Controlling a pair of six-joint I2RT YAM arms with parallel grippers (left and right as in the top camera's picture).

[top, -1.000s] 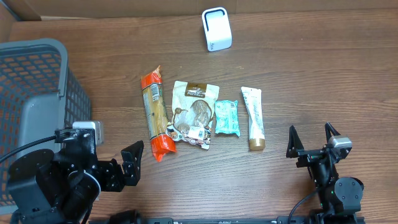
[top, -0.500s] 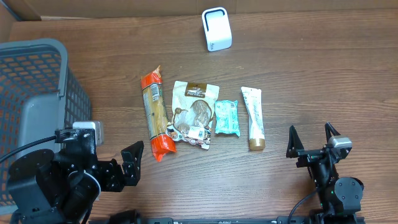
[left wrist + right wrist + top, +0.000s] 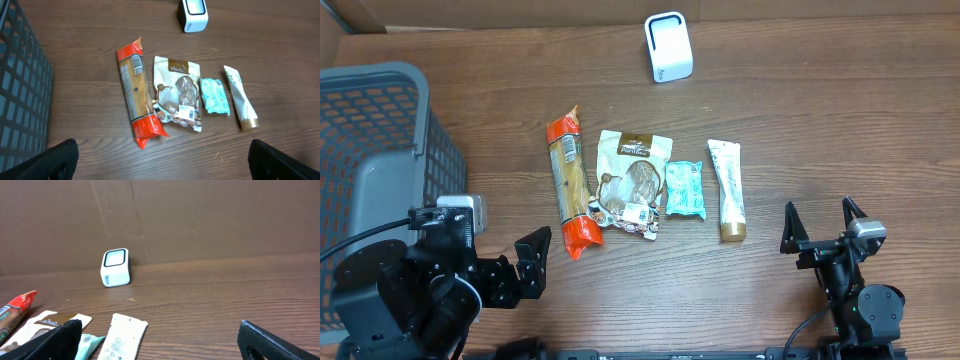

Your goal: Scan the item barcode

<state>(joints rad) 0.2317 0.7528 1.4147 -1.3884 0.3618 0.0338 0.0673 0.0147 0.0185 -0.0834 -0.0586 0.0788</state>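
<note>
Soft, even light covers my table (image 3: 820, 120); shadows are faint and short, colours look warm, and every view is reasonably sharp.

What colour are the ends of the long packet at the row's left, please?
The long packet has orange-red ends, clearest in the left wrist view.

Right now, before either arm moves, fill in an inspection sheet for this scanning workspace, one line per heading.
Surface: wooden table, no spills seen.
Job's things: white barcode scanner standing at the far side; orange-ended long pack, brown pouch, teal packet and white tube lying flat in a row.
Clutter: grey mesh basket at the left edge.
Grippers: left gripper and right gripper both open, empty, on the near side of the row.
Cables: black cable by the left arm.
Surroundings: cardboard wall behind the table.
</note>
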